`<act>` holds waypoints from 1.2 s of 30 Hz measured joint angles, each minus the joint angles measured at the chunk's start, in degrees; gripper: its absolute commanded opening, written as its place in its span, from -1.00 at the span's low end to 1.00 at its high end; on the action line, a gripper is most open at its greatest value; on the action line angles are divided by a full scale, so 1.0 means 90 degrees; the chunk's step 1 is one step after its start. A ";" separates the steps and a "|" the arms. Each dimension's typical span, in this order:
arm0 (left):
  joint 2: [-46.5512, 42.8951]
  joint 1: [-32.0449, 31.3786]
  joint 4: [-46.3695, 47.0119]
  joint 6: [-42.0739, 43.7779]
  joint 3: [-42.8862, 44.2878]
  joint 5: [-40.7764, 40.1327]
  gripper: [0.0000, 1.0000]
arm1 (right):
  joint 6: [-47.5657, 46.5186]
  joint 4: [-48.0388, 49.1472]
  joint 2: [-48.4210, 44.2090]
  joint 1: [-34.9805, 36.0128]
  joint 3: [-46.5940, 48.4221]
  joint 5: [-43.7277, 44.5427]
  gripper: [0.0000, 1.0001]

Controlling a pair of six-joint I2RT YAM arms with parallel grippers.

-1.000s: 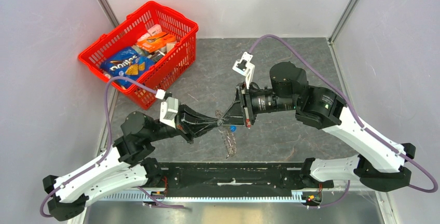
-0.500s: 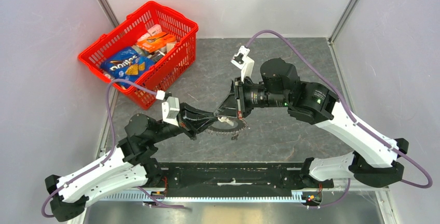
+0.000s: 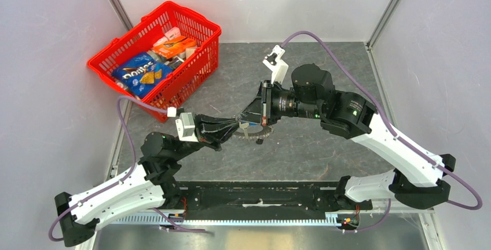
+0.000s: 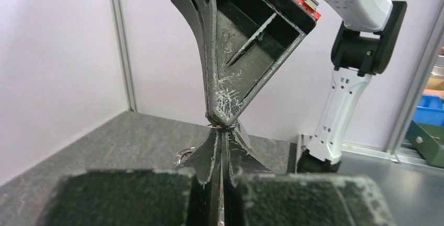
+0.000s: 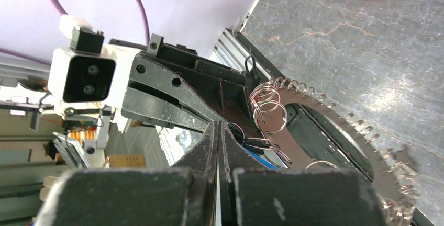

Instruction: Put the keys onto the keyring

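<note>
Grey marbled surface (image 3: 324, 65) runs from the near rail to pale walls on three sides, with slim metal posts in the far corners. Over on the far left sits a red basket (image 3: 116, 53), packed with groceries: a blue Doritos bag (image 3: 139, 72) lies on top and an orange pack (image 3: 173, 44) is tucked behind it.

Both arms reach in toward the middle and meet nose to nose. The left claw (image 3: 234, 126) comes in low from the near left, and the right claw (image 3: 248, 120) angles down from the right. On each one the fingers are pressed tight together with no gap showing.

Right where the two tips touch hangs a curved band edged with coiled wire, just on the near side of the claws. Small wire rings (image 5: 269, 108) cluster at the tips. A sliver of the blue-headed key (image 5: 263, 159) peeks out beside the right claw's fingers.

From above, the dark claws cover the rings, so I cannot tell which of them actually pinches the band. A purple cable (image 3: 347, 44) loops over the right arm, well clear of the band.
</note>
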 measured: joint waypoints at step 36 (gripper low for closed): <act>0.0503 0.0022 0.3546 0.0440 -0.0449 0.0804 -0.95 | -0.0826 -0.0124 -0.0340 0.0090 0.0566 -0.0916 -0.50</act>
